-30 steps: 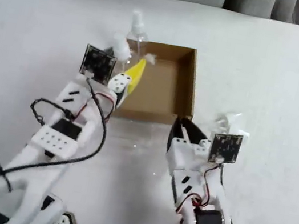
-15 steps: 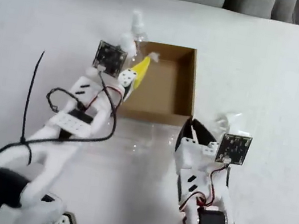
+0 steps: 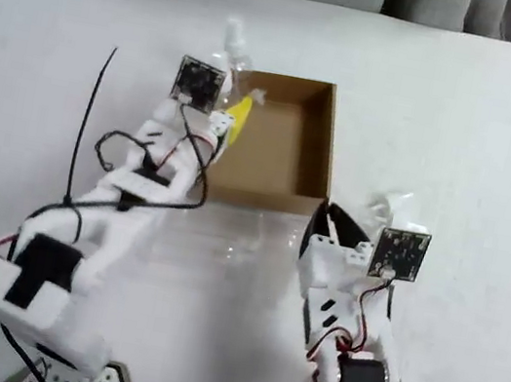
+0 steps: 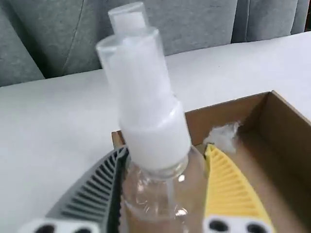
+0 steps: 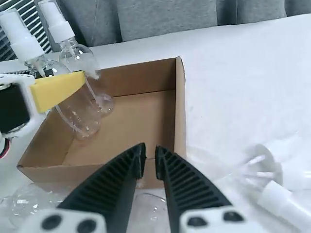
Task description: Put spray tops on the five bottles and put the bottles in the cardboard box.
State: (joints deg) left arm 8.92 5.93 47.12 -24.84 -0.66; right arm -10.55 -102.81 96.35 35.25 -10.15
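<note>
You have the white counter (image 3: 506, 117) with the open cardboard box (image 3: 277, 155) at its middle. Your left gripper (image 4: 165, 160) sits at the box's far left corner, its fingers clenched on a clear bottle (image 4: 160, 199) whose spray top (image 4: 141, 87) is fitted. Your right gripper (image 5: 149, 155) hangs near the box's front wall, its fingers pressed nearly together on nothing. Loose spray tops (image 5: 272, 189) lie on the counter beside it.

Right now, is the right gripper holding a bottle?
No, the right gripper is shut with nothing in it, just short of the box.
</note>
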